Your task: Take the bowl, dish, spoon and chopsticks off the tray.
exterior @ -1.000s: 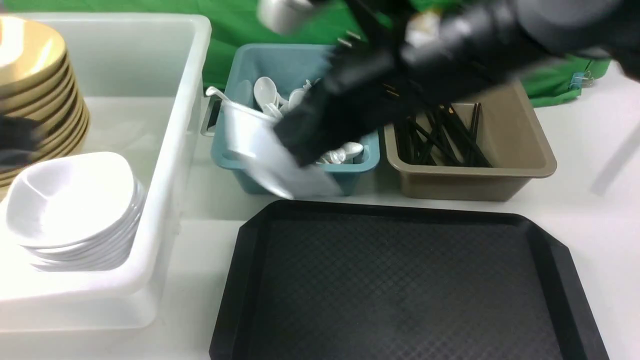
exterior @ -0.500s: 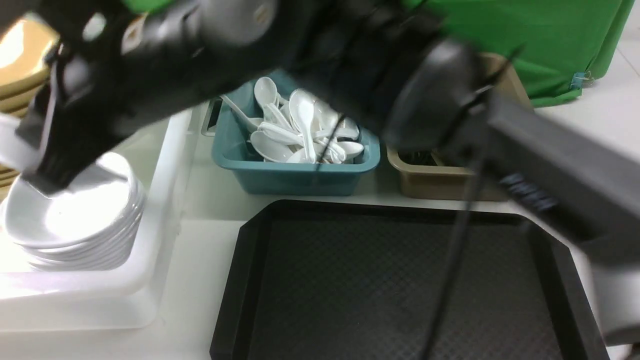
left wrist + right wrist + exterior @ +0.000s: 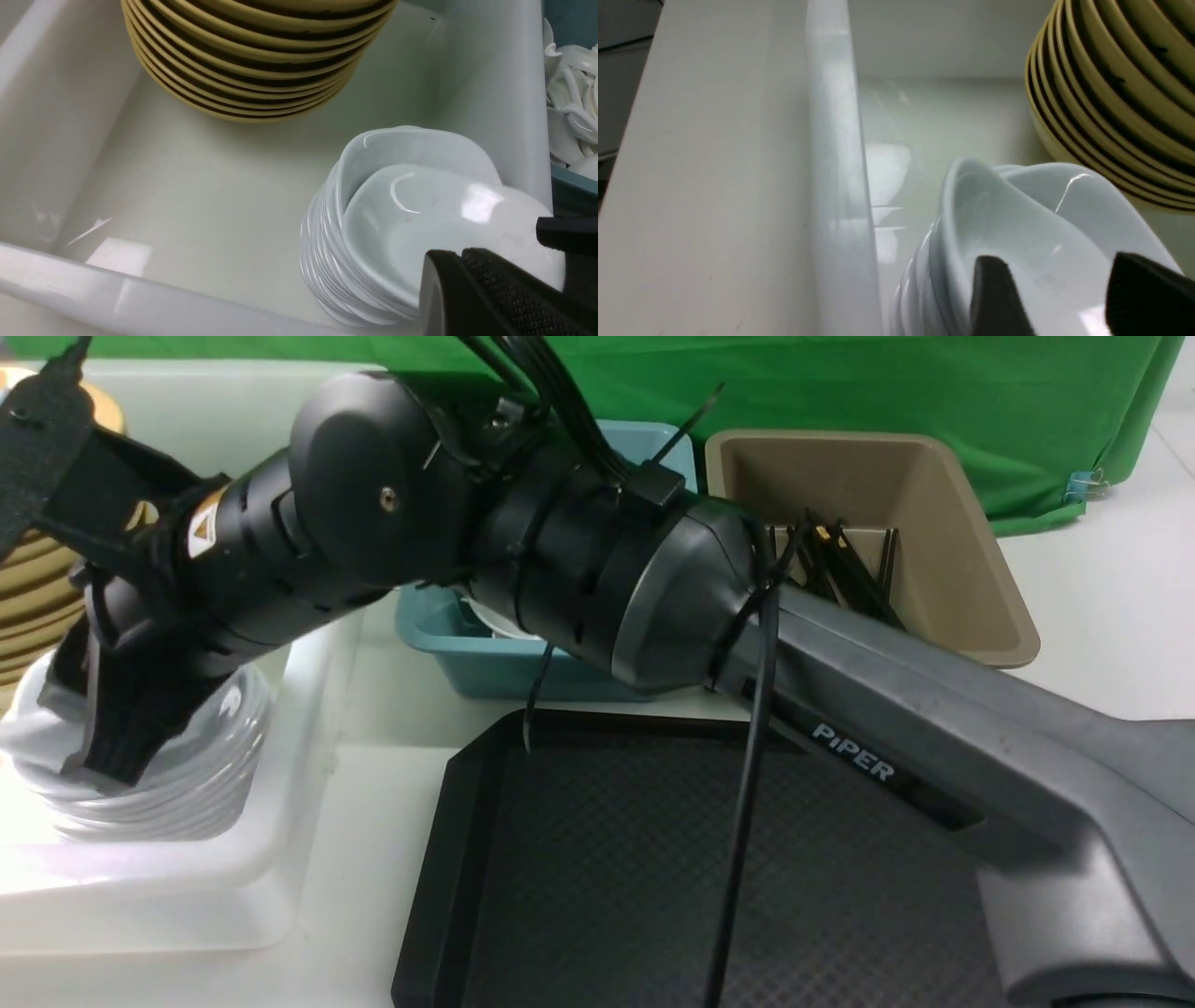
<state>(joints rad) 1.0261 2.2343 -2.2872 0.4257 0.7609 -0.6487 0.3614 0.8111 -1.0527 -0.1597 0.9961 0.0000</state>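
Right pincer (image 3: 1059, 298) open over white dishes (image 3: 1017, 224).

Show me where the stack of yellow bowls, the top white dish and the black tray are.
stack of yellow bowls (image 3: 261, 70), left wrist view, on the stacked rims.
top white dish (image 3: 420, 219), left wrist view, on its inner surface.
black tray (image 3: 607, 877), front view, on its bare textured floor.
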